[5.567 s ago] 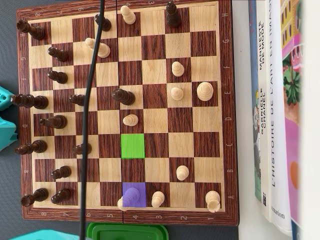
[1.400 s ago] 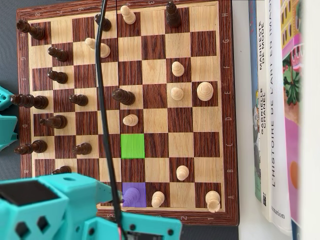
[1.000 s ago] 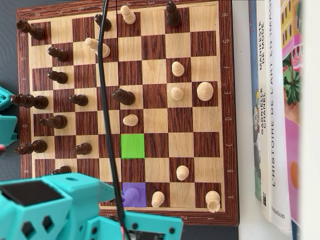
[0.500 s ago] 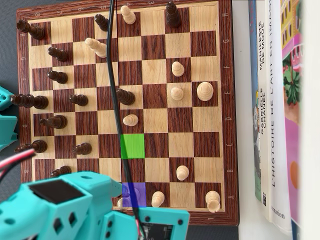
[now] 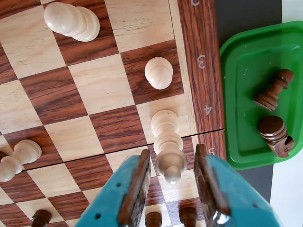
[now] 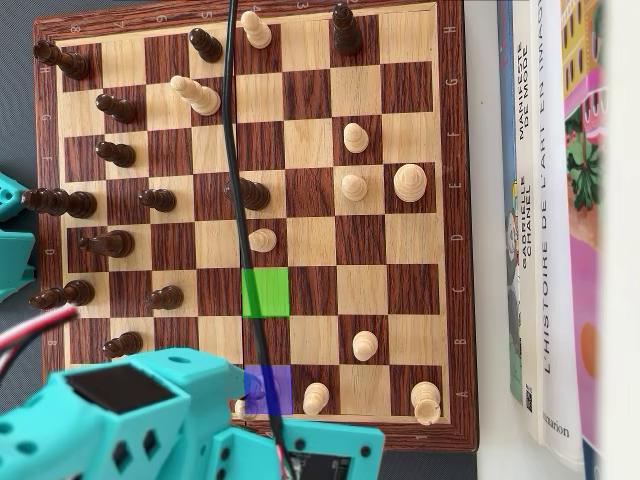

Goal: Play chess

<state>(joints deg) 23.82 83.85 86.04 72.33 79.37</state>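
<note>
Between the spread fingers (image 5: 134, 189) of the gripper (image 5: 171, 187) now stands the pale queen (image 5: 166, 144), not yet clenched; the arm has descended, so grasping seems next.

Setting: a home or hobby room, not a laboratory or workshop.

Evidence:
- A wooden chessboard (image 6: 250, 220) with light and dark pieces lies flat on a dark tabletop (image 6: 18, 110).
- Large illustrated books (image 6: 560, 230) lie just beside the board's right edge in the overhead view; one spine carries a French title on art history, typical of a private bookshelf.
- A green plastic food-container lid (image 5: 251, 94) serves as an improvised tray for captured dark pieces.
- The arm's teal housing (image 6: 120, 430) looks 3D-printed, with exposed cables (image 6: 240, 180), indicating a hobby build.
</note>
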